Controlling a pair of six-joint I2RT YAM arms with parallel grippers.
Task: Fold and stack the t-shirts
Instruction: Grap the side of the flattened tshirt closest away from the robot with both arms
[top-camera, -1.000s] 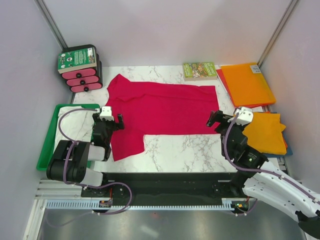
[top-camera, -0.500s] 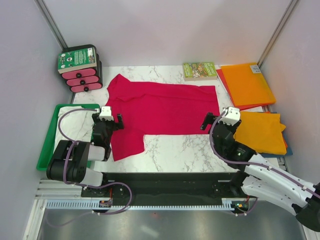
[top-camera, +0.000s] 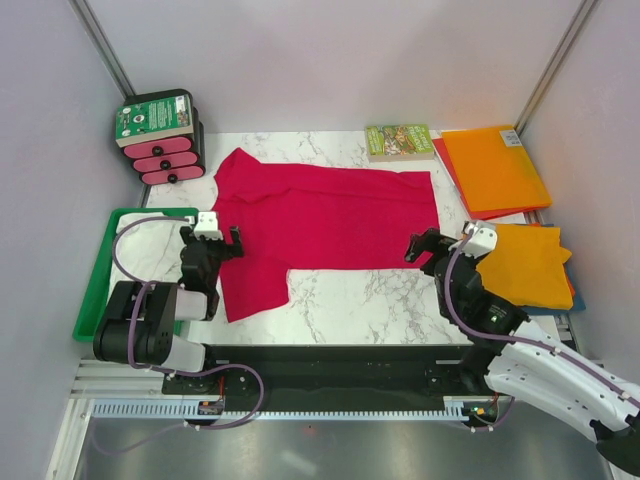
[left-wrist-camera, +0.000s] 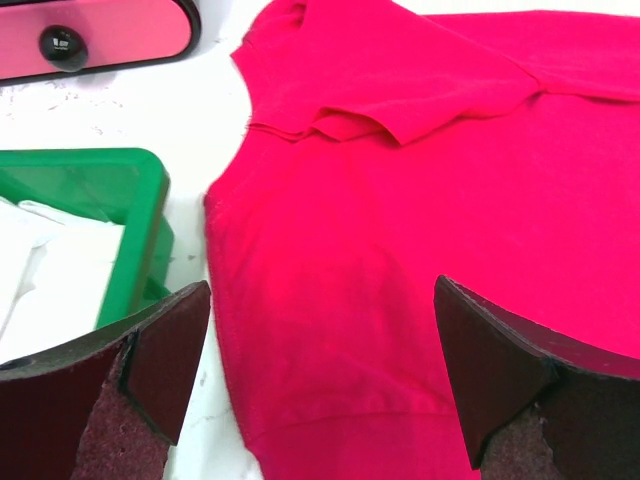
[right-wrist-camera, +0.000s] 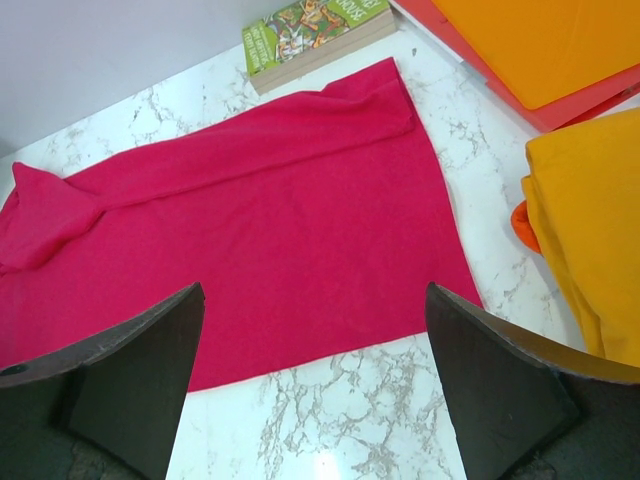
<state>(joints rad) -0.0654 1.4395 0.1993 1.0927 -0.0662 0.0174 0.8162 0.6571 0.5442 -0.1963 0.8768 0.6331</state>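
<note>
Crimson t-shirt (top-camera: 320, 215): spread flat on the table (top-camera: 370, 300), not yet folded.
Right tool (right-wrist-camera: 315, 330): hovering by the crimson hem's near corner; jaws wide, empty.
Left tool (left-wrist-camera: 320, 330): wide, empty, over the shirt's opposite edge.
Assessment: first fold likely imminent.

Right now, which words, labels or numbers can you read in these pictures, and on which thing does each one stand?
No text is readable.
Green label on the pink drawer box: print too small.
Green book cover: title blurred.
White sticker on the orange folder: too small.
Red t-shirt: no print.
</note>
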